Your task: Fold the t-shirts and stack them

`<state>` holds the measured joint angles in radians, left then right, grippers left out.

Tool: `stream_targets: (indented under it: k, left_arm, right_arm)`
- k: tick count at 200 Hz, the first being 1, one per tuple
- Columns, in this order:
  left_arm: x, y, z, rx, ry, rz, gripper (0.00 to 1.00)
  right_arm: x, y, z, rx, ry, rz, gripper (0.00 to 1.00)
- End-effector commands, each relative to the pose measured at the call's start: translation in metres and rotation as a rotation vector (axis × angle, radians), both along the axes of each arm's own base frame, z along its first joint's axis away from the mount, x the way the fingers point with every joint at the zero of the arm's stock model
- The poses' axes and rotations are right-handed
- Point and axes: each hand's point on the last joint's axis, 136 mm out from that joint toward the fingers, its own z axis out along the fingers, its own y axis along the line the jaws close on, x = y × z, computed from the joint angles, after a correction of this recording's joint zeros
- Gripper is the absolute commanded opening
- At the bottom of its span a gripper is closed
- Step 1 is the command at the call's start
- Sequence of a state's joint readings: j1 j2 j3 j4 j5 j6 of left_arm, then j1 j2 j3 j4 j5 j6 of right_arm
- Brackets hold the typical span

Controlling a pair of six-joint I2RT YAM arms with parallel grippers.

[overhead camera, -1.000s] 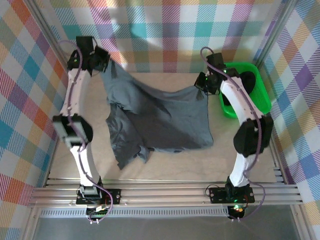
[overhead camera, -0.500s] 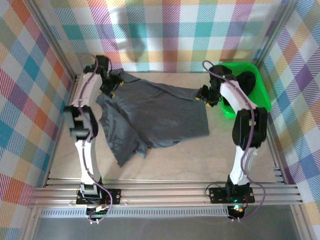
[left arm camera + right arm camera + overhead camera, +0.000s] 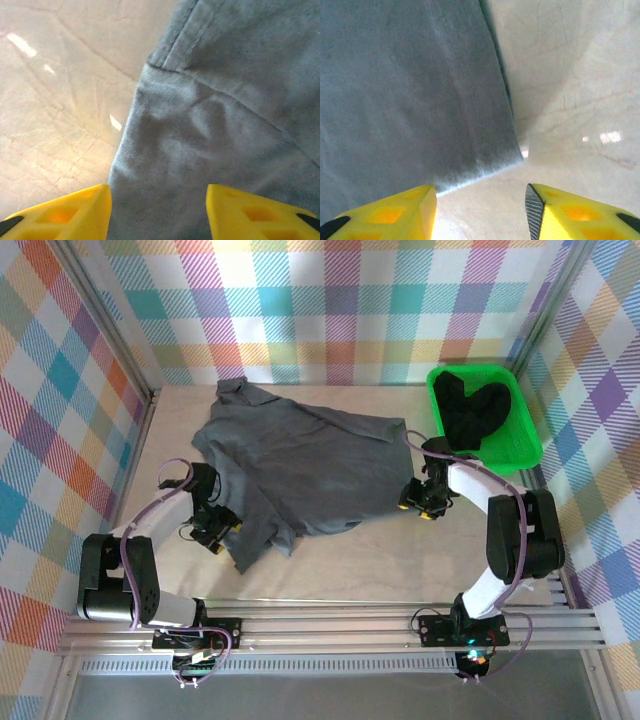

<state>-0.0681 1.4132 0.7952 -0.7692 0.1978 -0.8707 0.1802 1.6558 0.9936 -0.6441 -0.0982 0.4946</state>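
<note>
Plainly both spread: left gripper (image 3: 213, 528) at the rumpled slate-grey cotton t-shirt (image 3: 300, 465)'s eight o'clock, right gripper (image 3: 419, 506) at four.

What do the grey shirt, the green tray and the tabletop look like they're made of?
Grey shirt: soft cloth, probably cotton; matte and wrinkled, with a fine weave and stitched seams up close.
Green tray: likely moulded plastic; bright even colour, stiff rim.
Tabletop: pale smooth board, perhaps sealed wood; faint grain lines and shiny glints.
</note>
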Motion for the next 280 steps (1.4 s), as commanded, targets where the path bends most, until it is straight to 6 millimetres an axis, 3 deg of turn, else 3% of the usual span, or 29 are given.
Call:
stream_targets:
  k: [1, 22, 42, 66, 107, 134, 150, 169, 189, 219, 240, 265, 280]
  left_arm:
    - [0.023, -0.003, -0.008, -0.002, -0.063, -0.021, 0.43]
    - [0.024, 0.002, -0.019, 0.025, -0.056, -0.025, 0.22]
    - [0.032, 0.004, -0.011, 0.045, -0.085, -0.033, 0.00]
    - [0.043, 0.009, 0.016, 0.074, -0.147, -0.027, 0.00]
    - [0.049, 0.015, 0.065, 0.099, -0.257, 0.010, 0.00]
    - [0.043, 0.017, 0.081, 0.101, -0.291, 0.031, 0.00]
    - [0.029, 0.019, 0.070, 0.110, -0.235, 0.031, 0.01]
    - [0.013, 0.012, 0.046, 0.070, -0.142, 0.018, 0.33]
    - [-0.002, 0.004, 0.023, 0.040, -0.070, 0.003, 0.53]
    - [-0.019, 0.007, 0.000, 0.090, -0.019, -0.030, 0.55]
    - [-0.015, 0.003, -0.016, 0.069, -0.022, -0.030, 0.54]
    - [-0.011, -0.007, -0.036, 0.072, 0.010, -0.065, 0.45]
    - [-0.010, -0.006, -0.046, 0.108, 0.030, -0.084, 0.29]
  right_arm:
    - [0.014, -0.001, -0.012, -0.029, -0.029, 0.041, 0.46]
    - [0.023, -0.001, -0.016, -0.037, -0.037, 0.043, 0.32]
    - [0.031, 0.000, -0.010, -0.039, -0.060, 0.043, 0.13]
    - [0.033, -0.002, 0.008, -0.045, -0.098, 0.032, 0.00]
    - [0.018, -0.003, 0.049, -0.021, -0.146, 0.012, 0.00]
    - [0.007, -0.001, 0.070, 0.004, -0.161, 0.013, 0.00]
    - [0.003, 0.000, 0.078, 0.016, -0.162, 0.014, 0.00]
    - [-0.001, 0.002, 0.085, 0.029, -0.147, 0.012, 0.00]
    - [-0.005, 0.003, 0.092, 0.043, -0.142, 0.012, 0.00]
    - [-0.012, 0.004, 0.094, 0.050, -0.133, 0.020, 0.00]
    - [-0.015, 0.006, 0.095, 0.062, -0.130, 0.024, 0.00]
    - [-0.019, 0.005, 0.095, 0.061, -0.122, 0.025, 0.00]
    - [-0.020, 0.005, 0.095, 0.062, -0.121, 0.030, 0.00]
